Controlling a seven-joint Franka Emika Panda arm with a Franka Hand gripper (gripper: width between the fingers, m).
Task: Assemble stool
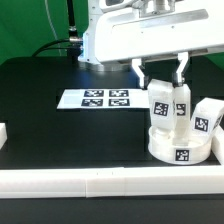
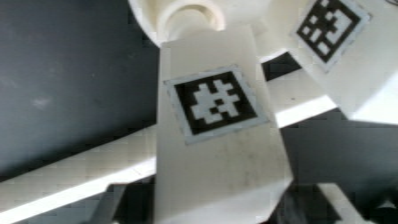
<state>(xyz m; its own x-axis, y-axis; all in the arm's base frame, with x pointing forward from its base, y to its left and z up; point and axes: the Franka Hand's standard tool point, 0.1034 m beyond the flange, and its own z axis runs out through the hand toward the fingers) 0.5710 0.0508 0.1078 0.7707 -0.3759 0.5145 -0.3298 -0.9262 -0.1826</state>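
The round white seat [image 1: 180, 147] lies at the exterior view's right, near the front rail. Three white tagged legs stand on it: one [image 1: 162, 106] under my gripper, one [image 1: 182, 106] right beside it, and one [image 1: 206, 118] tilted at the right. My gripper [image 1: 165, 88] comes down from above, with its jaws on either side of the first leg's top, shut on it. In the wrist view this leg [image 2: 217, 105] fills the middle and runs between my gripper [image 2: 222, 205]. Another leg [image 2: 333, 28] shows beyond it. The seat is mostly hidden there.
The marker board [image 1: 105, 98] lies flat behind the seat, at the exterior view's middle. A long white rail [image 1: 100, 181] runs along the front edge and shows in the wrist view [image 2: 71, 165]. A small white block [image 1: 3, 133] sits at the left edge.
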